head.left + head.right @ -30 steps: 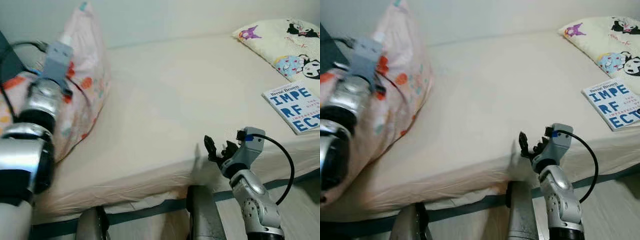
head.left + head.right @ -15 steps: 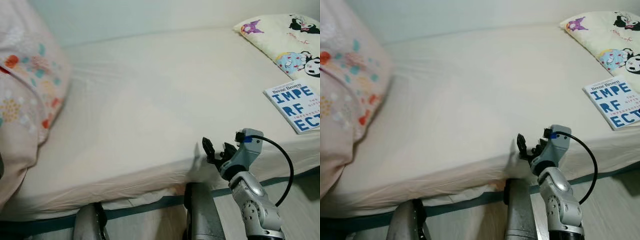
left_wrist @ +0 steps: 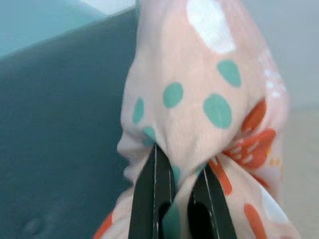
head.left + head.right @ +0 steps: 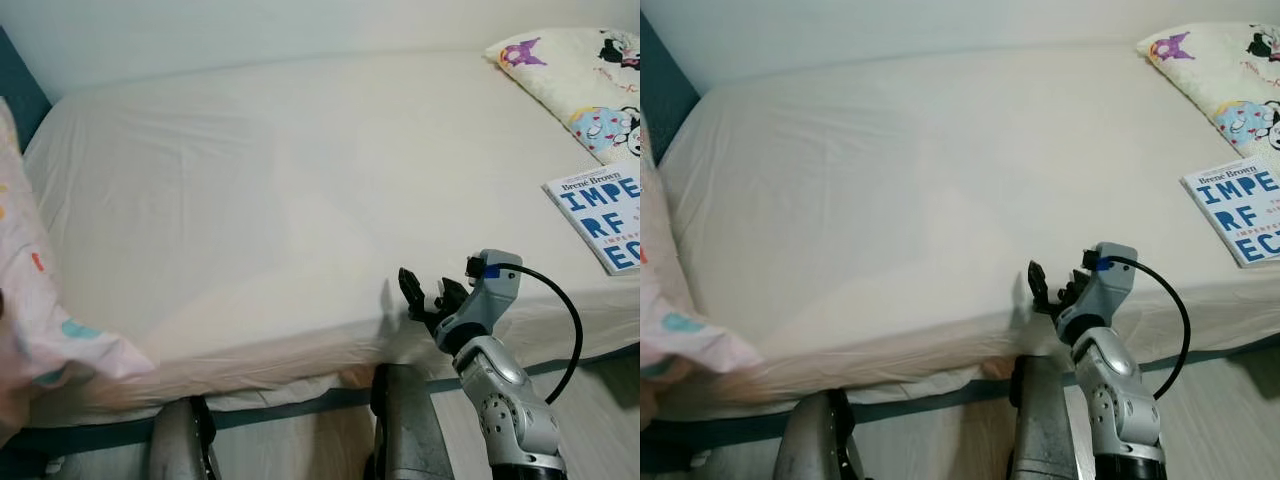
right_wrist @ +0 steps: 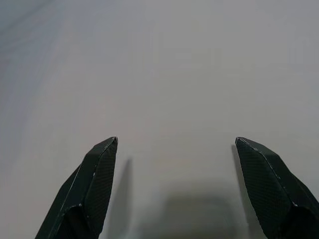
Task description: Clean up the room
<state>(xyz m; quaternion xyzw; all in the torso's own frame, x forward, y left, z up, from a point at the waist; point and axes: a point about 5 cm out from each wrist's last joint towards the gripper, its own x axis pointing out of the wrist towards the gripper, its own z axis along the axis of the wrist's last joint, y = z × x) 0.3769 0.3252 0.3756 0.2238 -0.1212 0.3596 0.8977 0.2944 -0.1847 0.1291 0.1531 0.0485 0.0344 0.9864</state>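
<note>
The left pincer (image 3: 174,199) pinches a fold of the pink spotted pillow (image 3: 209,99), which hangs at 9 o'clock off the bed (image 4: 300,200). The right pincer (image 4: 428,296) hovers spread at the bed's near edge. A book (image 4: 603,210) lies at 3 o'clock.

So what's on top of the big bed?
On the cream-sheeted bed lie a blue-and-white paperback book and a cartoon-print pillow, both to the robot's right. A pink spotted cloth, pinched by the left gripper, hides the bed's left corner.
</note>
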